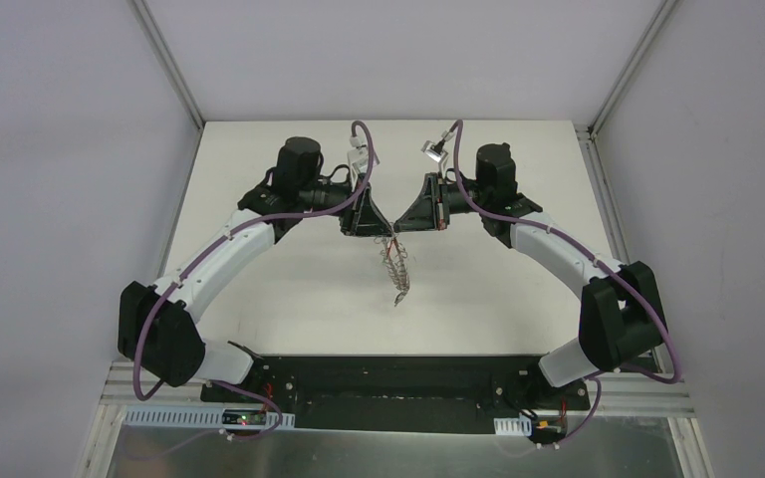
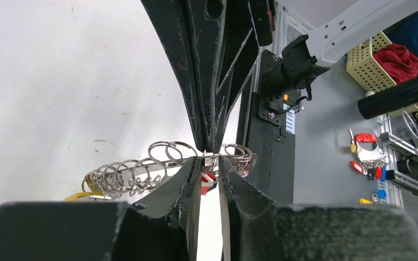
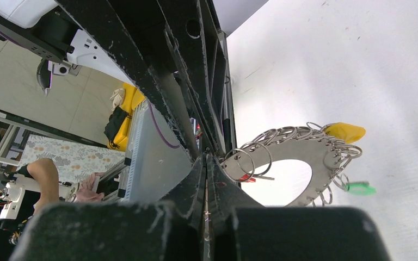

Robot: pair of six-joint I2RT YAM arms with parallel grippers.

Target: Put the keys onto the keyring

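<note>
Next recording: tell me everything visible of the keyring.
The keyring is a flat grey metal ring with a wide hole, its outer rim lined with small wire loops carrying keys with yellow, green and red heads. It hangs over the table between both arms. The right gripper is shut on its rim; the fingers of the left gripper flank it by the red key.

Plain grey walls [image 1: 60,149] enclose a white table [image 1: 289,299], with aluminium posts [image 1: 171,65] at the back corners. Beyond the table, a cream perforated basket [image 2: 362,68] holds a red cloth [image 2: 397,58]. The light is bright and even.
</note>
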